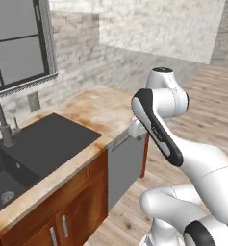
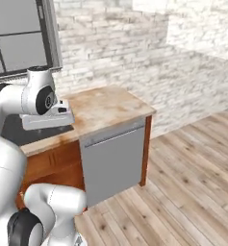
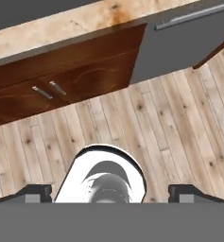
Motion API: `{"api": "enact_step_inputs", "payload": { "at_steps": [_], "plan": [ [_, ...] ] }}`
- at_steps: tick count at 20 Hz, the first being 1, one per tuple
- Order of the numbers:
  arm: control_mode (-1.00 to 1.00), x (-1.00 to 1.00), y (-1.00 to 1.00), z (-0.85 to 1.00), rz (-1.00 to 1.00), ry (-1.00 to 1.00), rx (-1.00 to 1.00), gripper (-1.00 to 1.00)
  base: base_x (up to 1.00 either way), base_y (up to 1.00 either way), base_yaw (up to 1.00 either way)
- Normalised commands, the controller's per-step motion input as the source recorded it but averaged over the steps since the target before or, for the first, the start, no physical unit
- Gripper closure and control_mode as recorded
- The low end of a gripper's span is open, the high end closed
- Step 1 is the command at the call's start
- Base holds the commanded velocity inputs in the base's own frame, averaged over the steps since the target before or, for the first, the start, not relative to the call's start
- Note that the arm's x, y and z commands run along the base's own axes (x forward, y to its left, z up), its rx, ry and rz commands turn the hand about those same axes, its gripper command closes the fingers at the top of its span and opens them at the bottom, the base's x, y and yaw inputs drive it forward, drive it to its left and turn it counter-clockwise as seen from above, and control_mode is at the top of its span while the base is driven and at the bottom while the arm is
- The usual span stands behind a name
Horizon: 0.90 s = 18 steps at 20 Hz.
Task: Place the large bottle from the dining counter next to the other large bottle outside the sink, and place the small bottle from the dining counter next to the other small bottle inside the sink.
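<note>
A dark sink (image 1: 43, 144) is set into the marble counter (image 1: 103, 108) beneath a window (image 1: 17, 43), with a grey faucet (image 1: 2, 125) standing at its back edge. The basin is seen from the left base view as a deep black well with a round drain (image 1: 7, 196) at its bottom; no contents can be made out in the part of the basin that is shown. The counter surface beside the sink is beige with rust-brown staining, and it is carried on reddish-brown wooden cabinets (image 1: 77, 211) with slim metal handles. A grey dishwasher front (image 2: 113, 163) with a bar handle is fitted at the counter's end — it is seen in both base views and at the upper right of the hand view.

The task's bottles cannot be located in any of these views, so their look cannot be described.

The gripper (image 3: 108, 191) is directed down at the pale wooden floor (image 3: 156, 137) in front of the cabinets; its two dark fingertips (image 3: 35, 193) are spread wide apart — nothing is held between them. The arm (image 1: 158, 125) is folded upright just beside the counter's end.
</note>
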Motion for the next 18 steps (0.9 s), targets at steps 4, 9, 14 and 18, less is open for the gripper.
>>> {"api": "enact_step_inputs", "payload": {
  "at_steps": [4,9,14,18],
  "plan": [
    [1.0,0.0,0.0,0.0,0.0,0.0,0.0,-1.0,0.31,-0.75,-0.63],
    [1.0,0.0,0.0,0.0,0.0,0.0,0.0,-1.0,0.61,-0.74,-0.54],
    [1.0,0.0,0.0,0.0,0.0,0.0,0.0,-1.0,0.67,-0.72,-0.51],
    [1.0,0.0,0.0,0.0,0.0,0.0,0.0,-1.0,0.75,-0.71,-0.46]
  ]
}}
